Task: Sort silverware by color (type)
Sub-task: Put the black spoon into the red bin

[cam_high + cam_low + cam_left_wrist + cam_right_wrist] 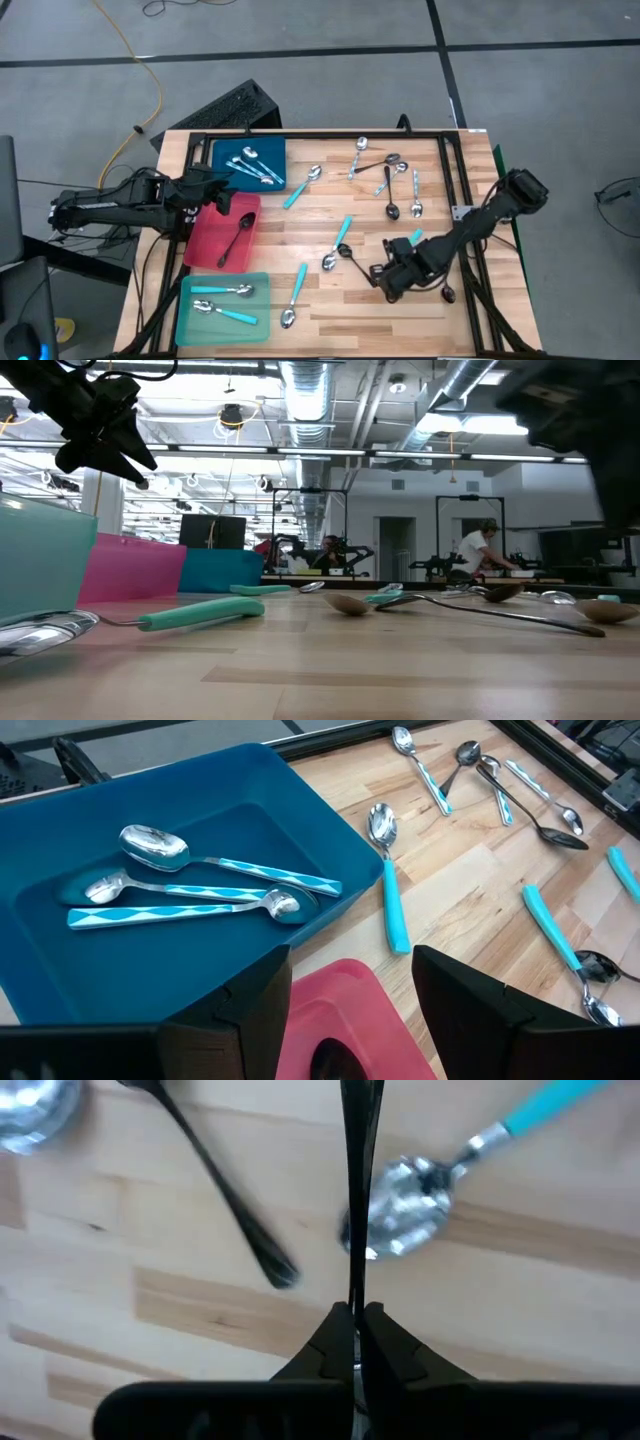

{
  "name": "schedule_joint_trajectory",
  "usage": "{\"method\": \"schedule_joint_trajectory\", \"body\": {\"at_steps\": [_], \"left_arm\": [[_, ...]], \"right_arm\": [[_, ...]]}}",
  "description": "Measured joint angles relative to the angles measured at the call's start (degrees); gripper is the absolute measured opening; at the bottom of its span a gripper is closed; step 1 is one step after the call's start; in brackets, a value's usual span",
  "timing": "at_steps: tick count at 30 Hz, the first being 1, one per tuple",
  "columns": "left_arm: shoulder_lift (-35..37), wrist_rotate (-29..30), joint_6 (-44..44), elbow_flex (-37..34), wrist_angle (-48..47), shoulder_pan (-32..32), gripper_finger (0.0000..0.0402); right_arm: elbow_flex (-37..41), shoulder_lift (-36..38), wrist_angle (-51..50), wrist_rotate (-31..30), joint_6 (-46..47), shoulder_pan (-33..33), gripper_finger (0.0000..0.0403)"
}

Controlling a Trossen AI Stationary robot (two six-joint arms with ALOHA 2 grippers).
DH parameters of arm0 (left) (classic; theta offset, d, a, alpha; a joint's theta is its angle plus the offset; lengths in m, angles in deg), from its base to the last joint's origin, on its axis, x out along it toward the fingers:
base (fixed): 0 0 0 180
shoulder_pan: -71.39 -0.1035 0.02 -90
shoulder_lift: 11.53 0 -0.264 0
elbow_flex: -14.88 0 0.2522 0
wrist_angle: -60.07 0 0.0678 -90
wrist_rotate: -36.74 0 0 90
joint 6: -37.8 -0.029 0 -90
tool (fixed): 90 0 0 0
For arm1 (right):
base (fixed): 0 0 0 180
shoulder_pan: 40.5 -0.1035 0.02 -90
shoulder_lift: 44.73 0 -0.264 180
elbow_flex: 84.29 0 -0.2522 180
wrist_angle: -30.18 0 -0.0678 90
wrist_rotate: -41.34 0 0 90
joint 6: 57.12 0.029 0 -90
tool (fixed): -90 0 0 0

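My right gripper (384, 282) (355, 1312) hangs over the table's near right part, pointing down, shut on a black spoon (357, 1190). Another black spoon (230, 1200) and a turquoise-handled spoon (405, 1215) lie flat on the wood just beneath. My left gripper (215, 190) (355, 1020) waits open above the border of the blue tray (262, 148) and the red tray (205, 245). The blue tray holds three patterned-handle spoons (200, 885). One black spoon (237, 238) lies in the red tray. Two turquoise-handled spoons (225, 303) lie in the teal tray (190, 325). My right gripper pinches the black spoon's thin shaft (356, 1295) between its two fingers, coming from above with the fingers pointing down. The spoon shows edge-on and runs on beyond the fingertips, out of the wrist view. Which end is held does not show.
Loose spoons lie scattered on the wood: turquoise-handled ones (303, 187) (297, 293) (337, 243) in the middle, and a mixed cluster (385, 172) with a black one (390, 198) at the far right. A black frame rail (455, 180) runs along the right side.
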Motion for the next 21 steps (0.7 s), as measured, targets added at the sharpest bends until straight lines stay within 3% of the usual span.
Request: {"method": "schedule_joint_trajectory", "body": {"at_steps": [14, 21], "left_arm": [[-0.02, 0.0, 0.11, 0.0, -0.01, -0.01, 0.0195], [-0.02, -0.02, 0.51, 0.0, -0.02, -0.01, 0.0195]], "right_arm": [[-0.51, -1.01, 8.8, -3.2, -15.06, 9.6, 0.0025], [-0.49, -4.36, 21.89, -3.08, -24.08, 14.79, 0.0025]]}}
